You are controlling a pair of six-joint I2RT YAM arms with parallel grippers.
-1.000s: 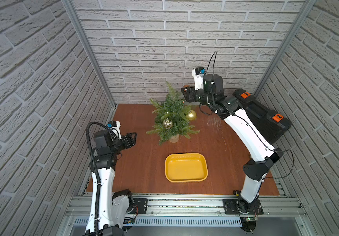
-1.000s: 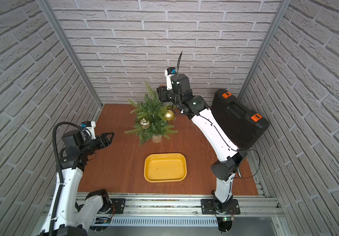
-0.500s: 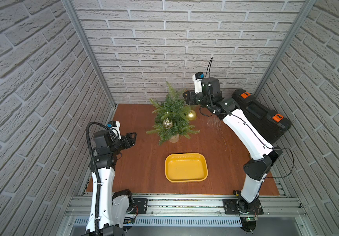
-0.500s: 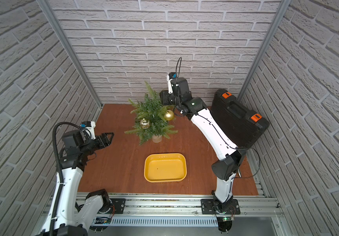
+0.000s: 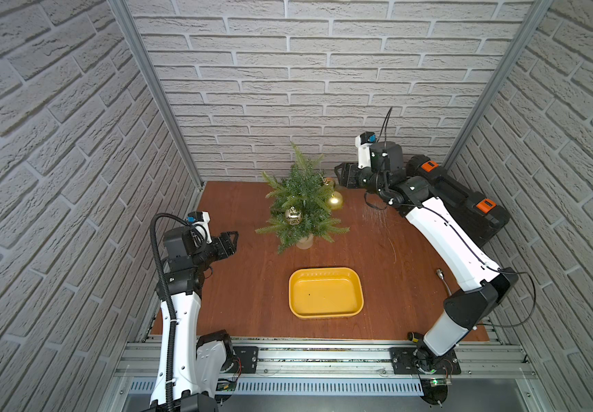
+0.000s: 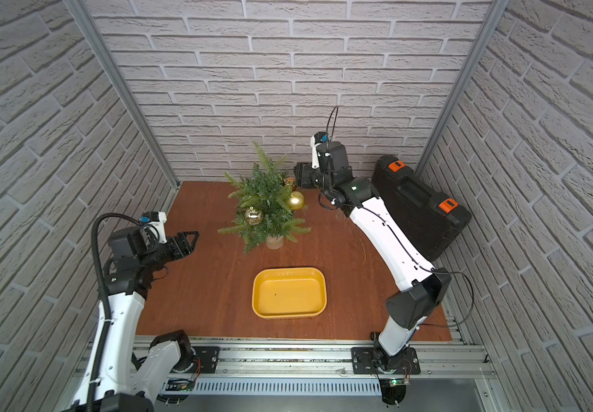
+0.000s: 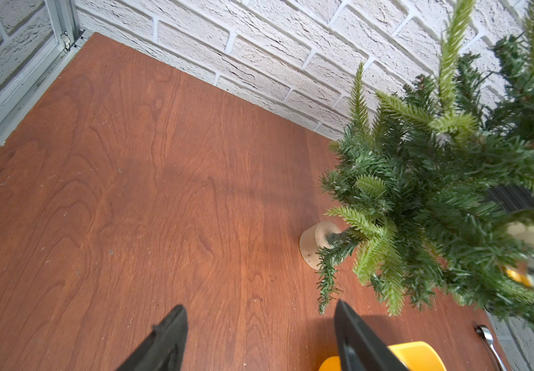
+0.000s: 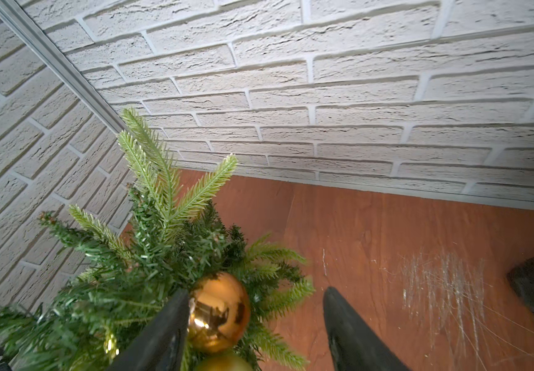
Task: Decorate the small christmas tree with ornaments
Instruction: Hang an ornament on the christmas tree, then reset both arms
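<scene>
Tree at back of bench, with matte gold ball, shiny gold ball and amber ball all hung, likely finished; right fingers parted beside amber ball, gripping nothing; left fingers parted, empty.

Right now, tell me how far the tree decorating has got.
Done: the shiny gold bauble, matte gold bauble and amber bauble all hang on the tree. In hand: nothing; the right hand stands open beside the amber bauble, the left hand open and empty. Left: apparently only to withdraw; the yellow tray holds no ornaments.
</scene>
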